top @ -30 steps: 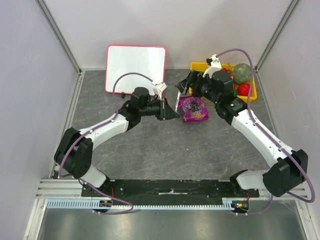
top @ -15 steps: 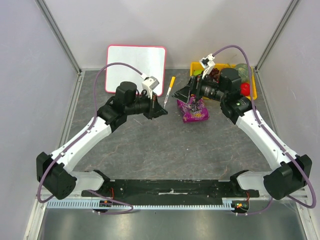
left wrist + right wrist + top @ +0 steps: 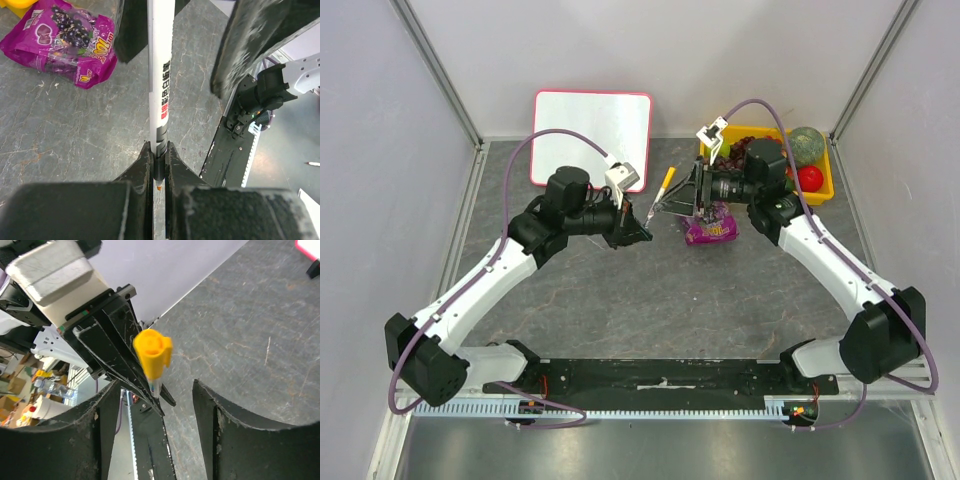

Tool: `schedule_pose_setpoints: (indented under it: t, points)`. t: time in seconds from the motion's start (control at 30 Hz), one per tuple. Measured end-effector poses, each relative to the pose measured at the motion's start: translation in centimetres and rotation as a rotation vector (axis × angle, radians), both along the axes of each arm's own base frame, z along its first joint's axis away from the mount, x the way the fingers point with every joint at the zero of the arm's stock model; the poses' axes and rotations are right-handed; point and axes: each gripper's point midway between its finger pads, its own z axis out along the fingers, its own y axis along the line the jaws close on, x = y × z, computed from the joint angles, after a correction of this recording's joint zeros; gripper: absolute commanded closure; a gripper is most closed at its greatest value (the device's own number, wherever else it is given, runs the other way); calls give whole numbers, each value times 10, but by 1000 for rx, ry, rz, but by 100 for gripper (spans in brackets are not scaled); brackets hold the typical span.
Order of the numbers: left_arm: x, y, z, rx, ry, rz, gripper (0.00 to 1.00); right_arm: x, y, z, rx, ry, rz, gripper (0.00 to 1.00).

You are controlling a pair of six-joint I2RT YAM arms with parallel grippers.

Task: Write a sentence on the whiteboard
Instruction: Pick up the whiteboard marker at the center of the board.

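The whiteboard, pink-framed, stands at the back left. Its face looks blank white and the sentence is out of view. My left gripper is shut on the lower end of a white marker, which slants up and away from it. The marker's yellow-orange cap points toward my right arm. My right gripper is open, a finger on each side of the cap with a gap on both sides. A small orange end of the marker shows between the left fingers.
A purple snack bag lies right of the marker, under the right wrist. Behind it sits a yellow tray with a green ball and a red one. Walls close in left, right and back.
The left gripper pulled back left with the marker, now tilted up in plain sight. The right gripper reached left to the cap, and its jaws have narrowed around it.
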Motion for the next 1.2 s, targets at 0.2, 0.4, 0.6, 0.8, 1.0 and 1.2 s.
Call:
schedule_pose_setpoints:
  t: [0.2, 0.4, 0.6, 0.8, 1.0, 1.2]
  points:
    - [-7, -2, 3, -13, -1, -39, 98, -6, 8, -13, -8, 51, 53, 47]
    - [-9, -3, 4, -19, 1, -53, 98, -14, 13, -11, 2, 41, 95, 59]
    - [-11, -4, 5, -25, 2, -64, 98, -18, 14, -9, 10, 43, 116, 70]
    - [-13, -3, -1, -20, 14, -69, 98, -20, 13, -16, 6, 57, 123, 73]
    - [-16, -1, -4, -20, 15, -69, 98, -21, 14, -15, 9, 58, 125, 69]
    - [-16, -1, -5, -23, 11, -70, 98, -20, 15, -13, 19, 57, 128, 76]
